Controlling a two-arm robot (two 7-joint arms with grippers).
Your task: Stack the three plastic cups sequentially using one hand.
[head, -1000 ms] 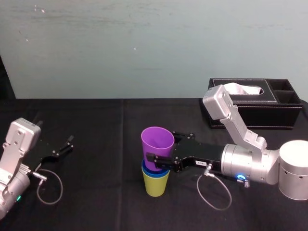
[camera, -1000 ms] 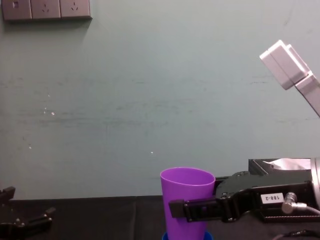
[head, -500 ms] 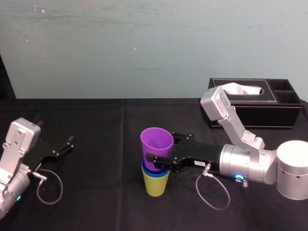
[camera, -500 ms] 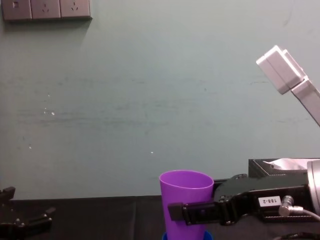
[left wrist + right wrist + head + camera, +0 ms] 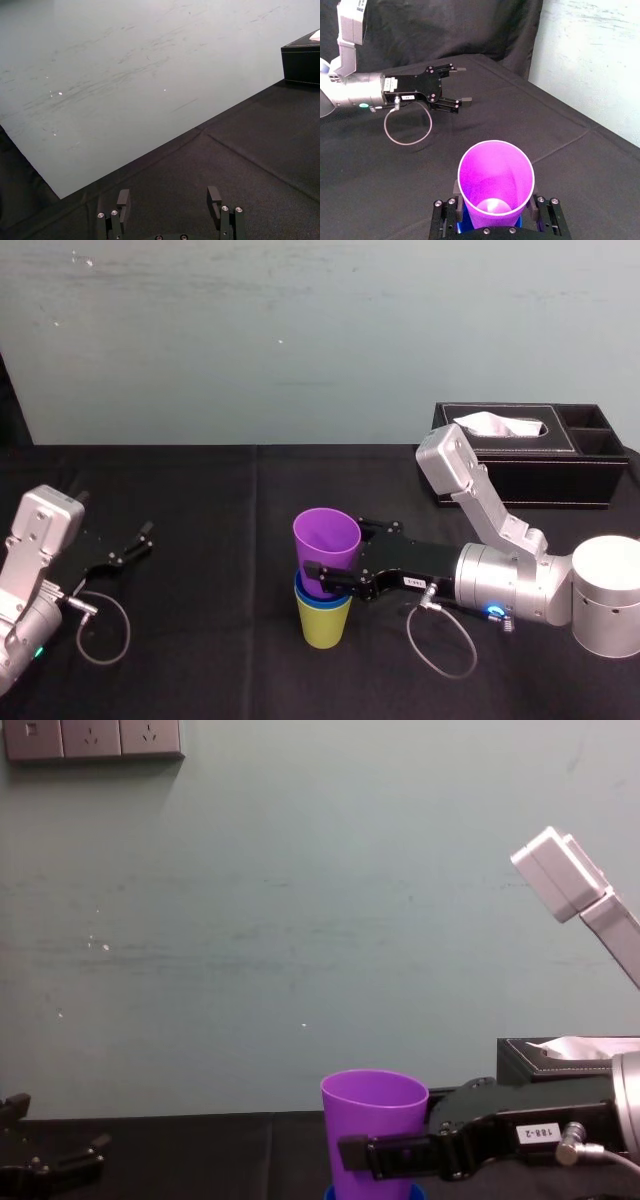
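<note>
Looking from the head view, your right hand [image 5: 325,576] is clamped on the purple cup [image 5: 327,540], which sits in the blue cup [image 5: 304,592] and the yellow-green cup [image 5: 325,625], left of the tissue box [image 5: 530,465]. In the chest view, the grip is mid-wall. In the left wrist view, the left hand [image 5: 169,196] idles farther left with its fingers apart. The cups are probably light, slick and thin, so squeeze gently.

Head view looks down, chest view across the table [image 5: 200,540]; both share the purple cup [image 5: 326,538].

One purple cup [image 5: 326,535], one blue cup [image 5: 302,590] and one yellow-green cup [image 5: 323,625] are counted, three altogether. One black tissue box [image 5: 530,455] is seen at the table's [image 5: 200,540] far right.
</note>
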